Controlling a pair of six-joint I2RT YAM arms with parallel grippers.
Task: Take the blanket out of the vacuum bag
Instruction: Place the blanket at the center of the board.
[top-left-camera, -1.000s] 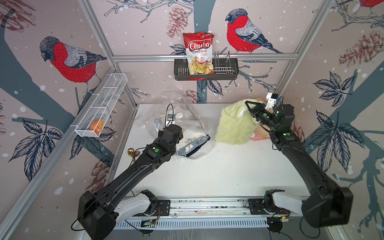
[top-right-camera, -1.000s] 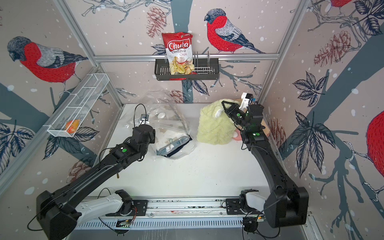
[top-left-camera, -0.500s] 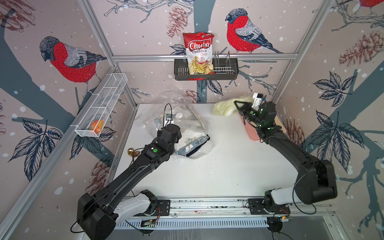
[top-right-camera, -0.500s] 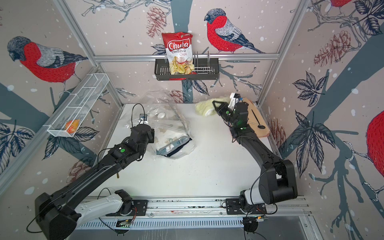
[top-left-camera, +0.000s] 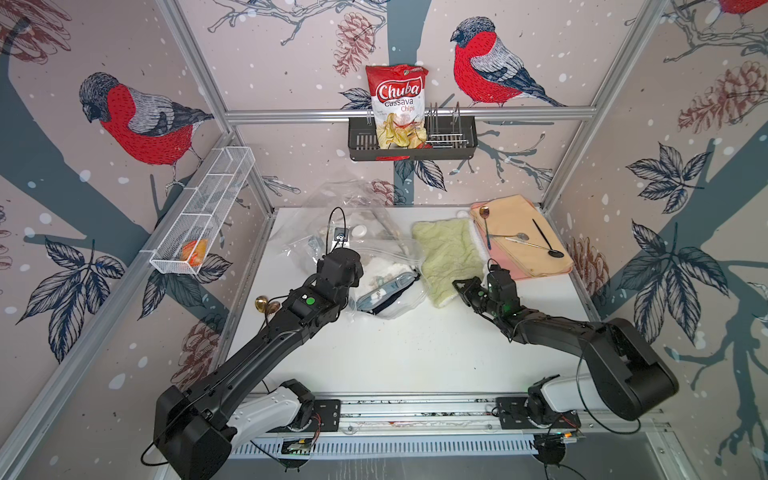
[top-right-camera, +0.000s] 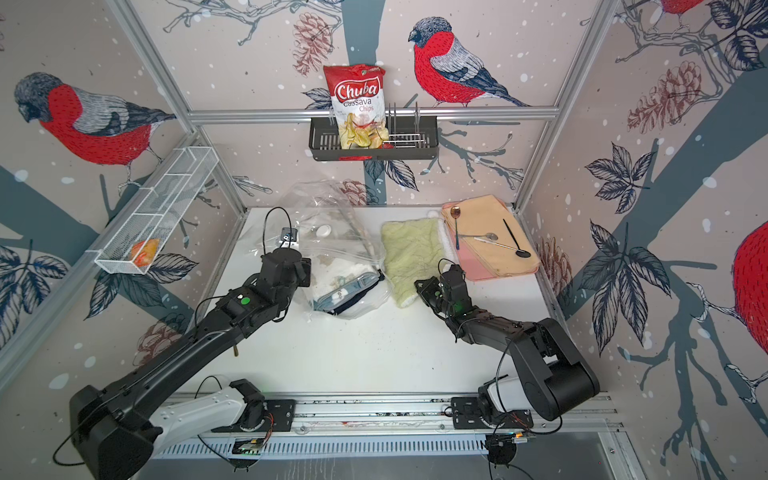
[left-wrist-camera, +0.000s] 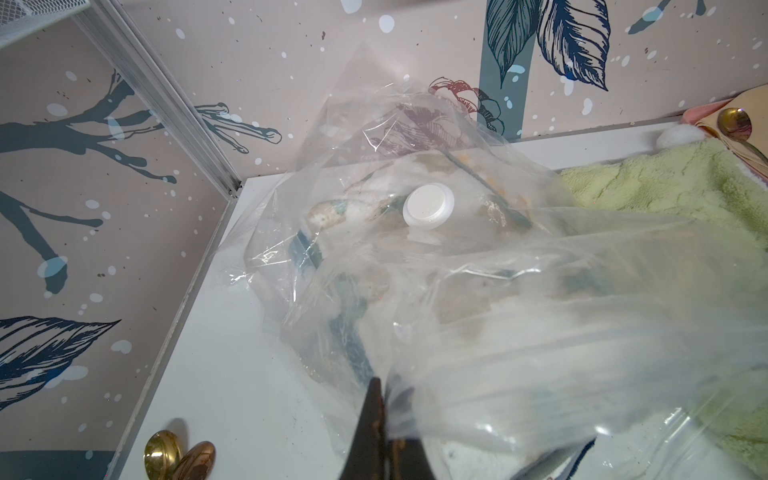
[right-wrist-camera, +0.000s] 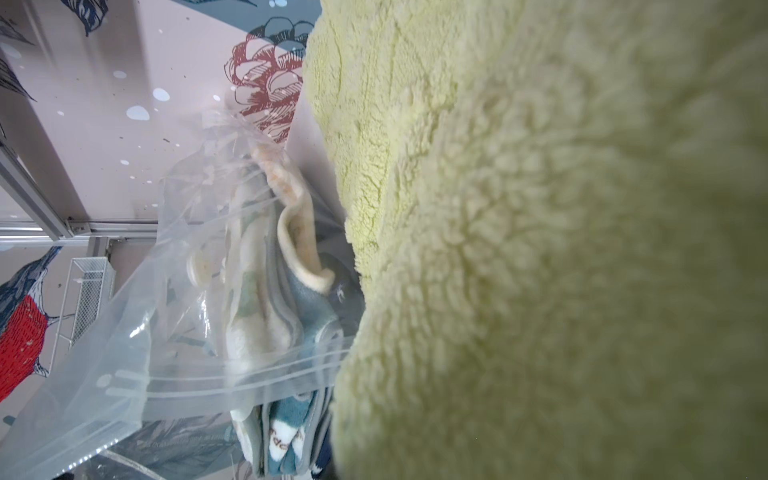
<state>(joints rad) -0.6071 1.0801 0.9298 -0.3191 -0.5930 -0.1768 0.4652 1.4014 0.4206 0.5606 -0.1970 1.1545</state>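
Vacuum bag (top-left-camera: 356, 195) sits crumpled at the back-left of the bench (top-left-camera: 415, 353), valve cap (left-wrist-camera: 428, 206) facing up. Left fingers (left-wrist-camera: 372, 415) are pinched tight on the bag's plastic near its mouth. A folded blue-white fleece (top-left-camera: 386, 286) is inside, seen thru the open zip end in the right wrist view (right-wrist-camera: 282, 324).

Green fleece blanket (top-left-camera: 451, 257) is out, lying flat on the bench btwn the bag and a peach mat (top-left-camera: 536, 226) w/ spoons on it, just beside both. Right fingers (top-left-camera: 464, 287) sit low at the blanket's near corner. The right wrist cam is filled w/ green pile (right-wrist-camera: 540, 249), but they're just slightly open and opening, letting go of it.
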